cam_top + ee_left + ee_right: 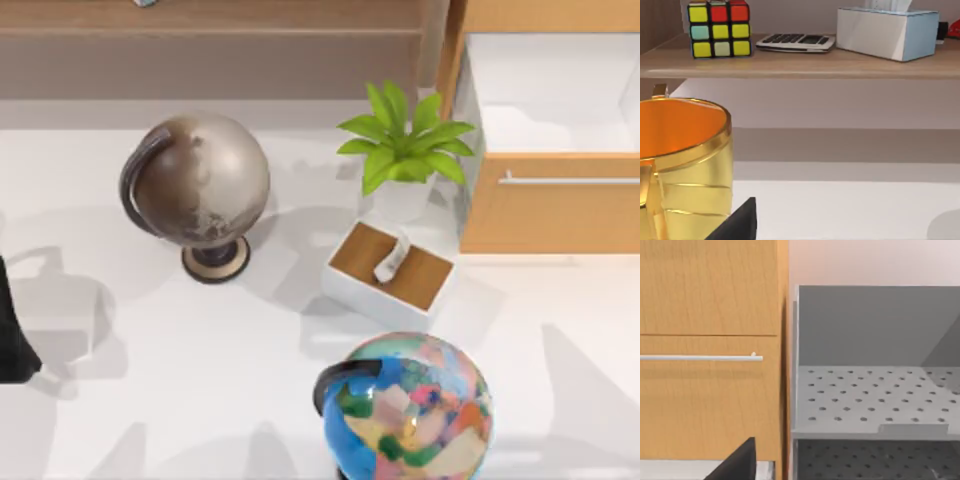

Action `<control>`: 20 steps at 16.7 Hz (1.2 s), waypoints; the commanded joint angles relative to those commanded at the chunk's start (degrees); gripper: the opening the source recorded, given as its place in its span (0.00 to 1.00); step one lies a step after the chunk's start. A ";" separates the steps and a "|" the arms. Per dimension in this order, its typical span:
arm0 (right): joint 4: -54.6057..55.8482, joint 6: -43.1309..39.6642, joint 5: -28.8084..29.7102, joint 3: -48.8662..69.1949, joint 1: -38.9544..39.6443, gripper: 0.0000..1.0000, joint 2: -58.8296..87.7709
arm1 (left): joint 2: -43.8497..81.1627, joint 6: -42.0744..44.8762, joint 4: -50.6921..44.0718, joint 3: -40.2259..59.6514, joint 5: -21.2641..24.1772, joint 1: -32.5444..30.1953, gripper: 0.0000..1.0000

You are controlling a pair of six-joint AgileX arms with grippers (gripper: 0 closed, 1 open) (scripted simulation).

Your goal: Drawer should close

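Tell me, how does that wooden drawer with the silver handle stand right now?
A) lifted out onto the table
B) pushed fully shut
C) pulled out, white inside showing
C: in the top view the drawer stands out from its cabinet, its white inner walls exposed.

The left arm of the AgileX pair appears in the top view as a dark, black piece at the far left edge, low on that side, and it casts a soft grey shadow beside itself. No more of this arm can be made out there.

In the left wrist view, a black wedge-shaped part of the left end effector rises from the lower edge of the picture. It cannot be told if its fingers stand apart or together.

In the right wrist view, a similar black wedge-shaped part of the right end effector shows at the lower edge. Its finger state also cannot be told.
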 joint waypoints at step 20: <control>23.42 -22.10 7.79 -11.16 12.54 1.00 19.83 | 0.00 0.00 0.00 0.00 0.00 0.00 1.00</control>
